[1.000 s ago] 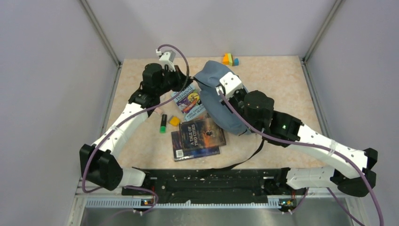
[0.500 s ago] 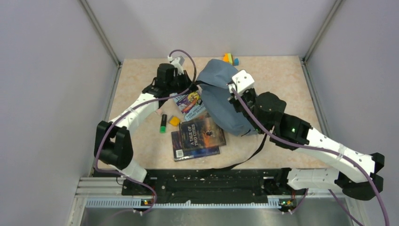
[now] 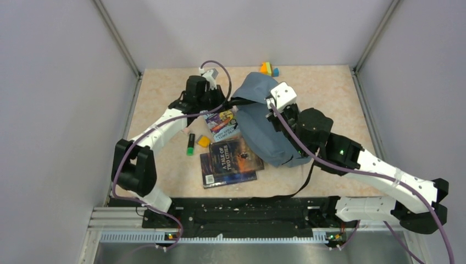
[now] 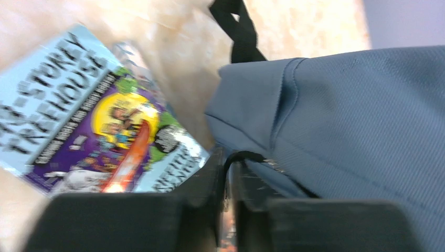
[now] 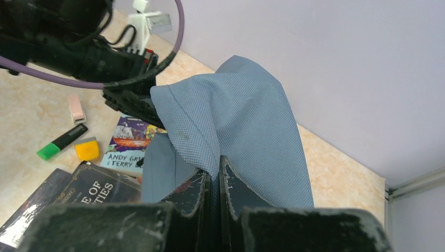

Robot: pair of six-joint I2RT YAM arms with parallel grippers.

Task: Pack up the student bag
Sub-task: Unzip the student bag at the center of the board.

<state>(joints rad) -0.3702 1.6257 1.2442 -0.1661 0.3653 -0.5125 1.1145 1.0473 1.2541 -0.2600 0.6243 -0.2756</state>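
Observation:
The grey-blue student bag (image 3: 264,124) lies in the middle of the table, partly lifted. My right gripper (image 5: 214,181) is shut on a fold of its fabric (image 5: 236,115) and holds it up. My left gripper (image 4: 226,173) is shut on a black zipper pull cord (image 4: 246,156) at the bag's left edge (image 4: 336,115). In the top view the left gripper (image 3: 229,102) meets the bag's upper left and the right gripper (image 3: 270,113) sits over the bag's middle. A black strap (image 3: 297,181) trails toward the near edge.
The Treehouse book (image 3: 222,124) lies by the bag's left side, partly under it, and shows in the left wrist view (image 4: 89,121). Two dark books (image 3: 231,160), a green highlighter (image 3: 190,144), a yellow eraser (image 3: 204,141), a pink eraser (image 5: 76,109) and coloured blocks (image 3: 268,69) lie around.
The left arm moved down and still grips the cord at the bag's upper left edge. The right gripper lifted the fabric; the bag shifted slightly toward the near side.

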